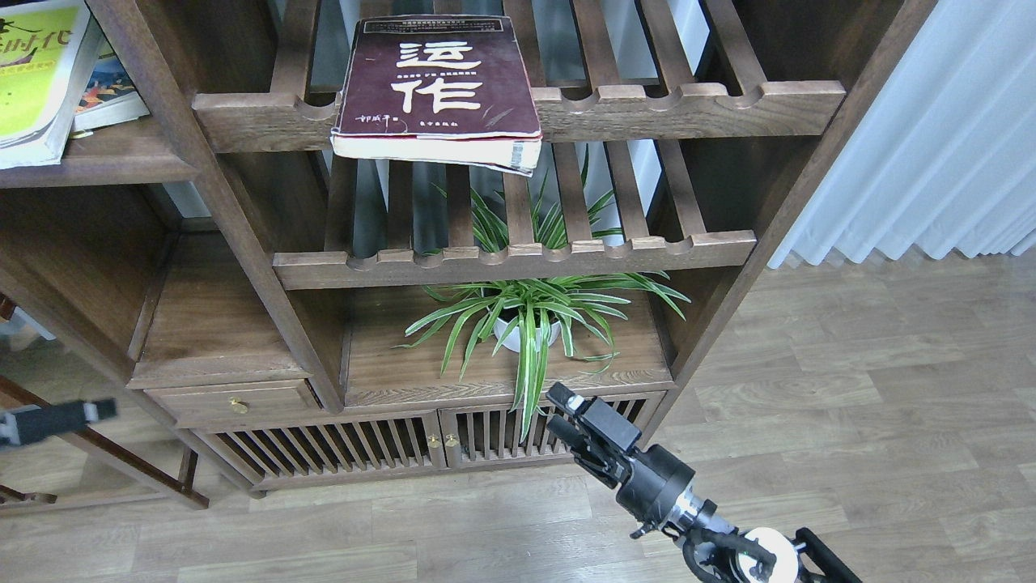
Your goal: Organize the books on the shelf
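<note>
Partly cropped yellow-green book [36,77] top left; left tool's spread indiscernible, left tool [101,410] half out of frame.

Right arm now: mostly matte black, a fat rounded wrist housing with a bright silver ring behind it, thin black cables looping beside a white disc. The right end effector [566,414] is blocky black with black fingertips. The left end effector [95,410], a black squarish stub, joins a grey section.
</note>
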Robot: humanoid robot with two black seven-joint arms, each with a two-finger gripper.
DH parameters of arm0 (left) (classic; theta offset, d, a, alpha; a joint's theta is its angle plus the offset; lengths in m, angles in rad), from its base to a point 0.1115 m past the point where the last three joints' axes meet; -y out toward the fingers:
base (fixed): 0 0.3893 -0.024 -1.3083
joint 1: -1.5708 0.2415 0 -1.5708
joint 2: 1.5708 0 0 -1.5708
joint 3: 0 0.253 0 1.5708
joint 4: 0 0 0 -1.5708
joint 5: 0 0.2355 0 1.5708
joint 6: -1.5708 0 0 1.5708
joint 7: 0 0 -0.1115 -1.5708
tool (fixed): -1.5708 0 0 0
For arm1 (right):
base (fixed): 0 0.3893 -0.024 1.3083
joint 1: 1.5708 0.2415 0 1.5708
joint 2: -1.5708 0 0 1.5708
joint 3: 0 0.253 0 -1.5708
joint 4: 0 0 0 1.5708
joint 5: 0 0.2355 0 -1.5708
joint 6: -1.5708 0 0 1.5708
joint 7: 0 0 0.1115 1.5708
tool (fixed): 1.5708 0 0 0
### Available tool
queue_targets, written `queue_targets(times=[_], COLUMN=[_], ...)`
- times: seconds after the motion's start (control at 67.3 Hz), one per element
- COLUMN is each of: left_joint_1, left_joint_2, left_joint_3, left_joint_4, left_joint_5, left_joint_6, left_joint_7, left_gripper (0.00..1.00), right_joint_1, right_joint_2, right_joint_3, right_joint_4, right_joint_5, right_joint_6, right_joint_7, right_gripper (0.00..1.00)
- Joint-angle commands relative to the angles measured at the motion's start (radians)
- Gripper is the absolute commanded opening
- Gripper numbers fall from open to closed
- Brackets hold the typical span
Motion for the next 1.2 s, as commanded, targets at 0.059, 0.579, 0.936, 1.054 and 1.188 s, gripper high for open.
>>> queue_targets(times=[0.059, 0.579, 0.936, 1.054, 1.188], left_joint_1=[0.308, 0.532, 0.534, 0.544, 0.552], left_joint_2=[-0.228, -0.589, -0.655, -0.655, -0.655], left_joint_3=[-0.321, -0.628, -0.704, -0.704, -0.702], left_joint_4=[0.154, 0.396, 0.458, 0.456, 0.458], left_joint_5=[-0.001, 0.037, 0.039, 0.040, 0.043], left_joint_6=[0.000, 0.000, 0.000, 0.000, 0.000], left_joint_7=[0.009, 0.011, 0.012, 0.012, 0.012], left_gripper=[1.00, 1.00, 1.00, 1.00, 1.00], right_joint_1=[0.054, 0.173, 0.406, 0.440, 0.471], right_joint_2=[0.000, 0.000, 0.000, 0.000, 0.000], right_joint_3=[0.000, 0.072, 0.075, 0.077, 0.077], right_joint_4=[0.018, 0.251, 0.304, 0.330, 0.364], right_joint_5=[-0.002, -0.008, -0.059, -0.057, -0.059], right_joint_6=[0.000, -0.177, -0.389, -0.438, -0.498], right_joint_7=[0.000, 0.000, 0.033, 0.041, 0.041], right_gripper=[0.99, 0.98, 0.98, 0.98, 0.98])
